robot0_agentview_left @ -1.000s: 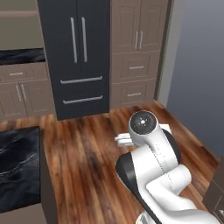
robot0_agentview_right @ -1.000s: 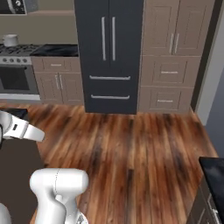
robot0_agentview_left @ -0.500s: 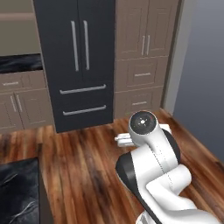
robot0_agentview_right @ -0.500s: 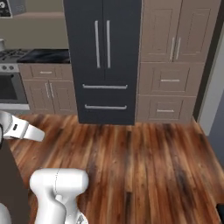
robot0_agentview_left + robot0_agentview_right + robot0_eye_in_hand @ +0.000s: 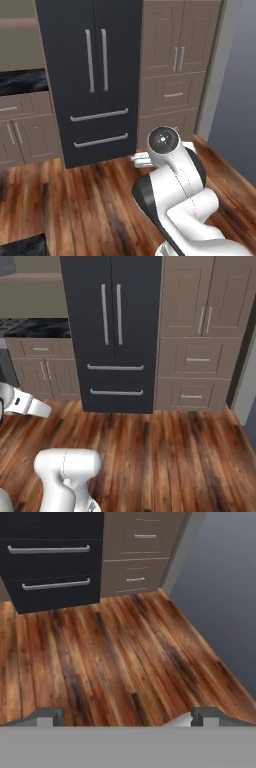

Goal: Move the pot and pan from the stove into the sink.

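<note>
The pot, the pan and the sink are out of view, and I can make out only the edge of the stove. My gripper (image 5: 127, 716) is open: in the hand view its two dark fingertips (image 5: 50, 715) stand far apart at the bottom, with nothing between them. Under them lies bare wooden floor (image 5: 115, 652). My white arm (image 5: 175, 195) is folded low in front of the base.
A tall dark fridge (image 5: 95, 75) with two drawer handles stands straight ahead. Beige cabinets (image 5: 200, 351) flank it on the right and a black-topped counter (image 5: 37, 328) on the left. A grey wall (image 5: 235, 100) closes the right side. A black counter corner (image 5: 20, 247) sits at lower left.
The whole picture has shifted, so the base has driven: fridge and cabinets look nearer, the stove has slid mostly out at the left, and the near black counter has dropped away. The arm's pose is unchanged.
</note>
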